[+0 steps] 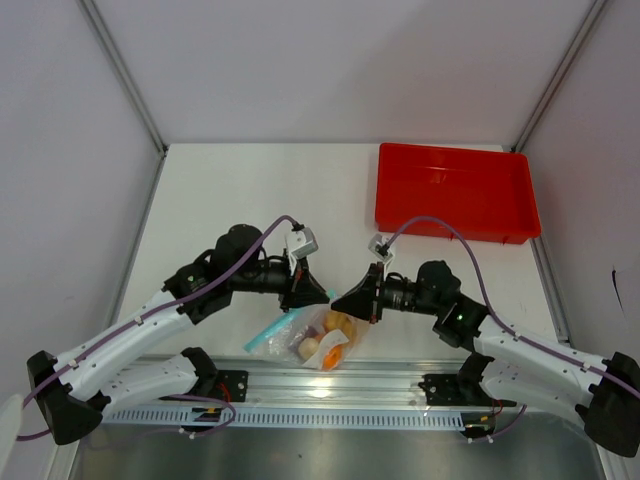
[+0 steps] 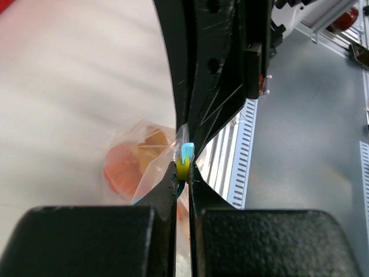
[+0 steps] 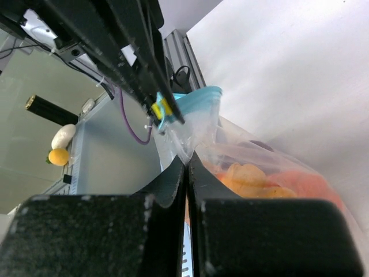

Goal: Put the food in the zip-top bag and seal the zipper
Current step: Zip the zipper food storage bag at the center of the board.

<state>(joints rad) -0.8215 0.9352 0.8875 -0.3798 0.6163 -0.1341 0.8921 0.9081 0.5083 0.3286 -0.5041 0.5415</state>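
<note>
Currently: one clear, crinkly bag (image 1: 298,338), gripped from both sides, its body trailing just below the two sets of fingers at the near edge of the table (image 1: 250,200). Contents: food (image 1: 331,346), orange and yellow pieces, all inside the bag. Light blue zipper (image 1: 266,333) along the mouth, one end sticking out past the left fingers (image 1: 312,293), which are clamped on that strip. The right fingers (image 1: 348,302) are pressed together on the bag's clear edge, tips near the left ones. Red tray (image 1: 450,236): well apart, beyond the right fingers.
</note>
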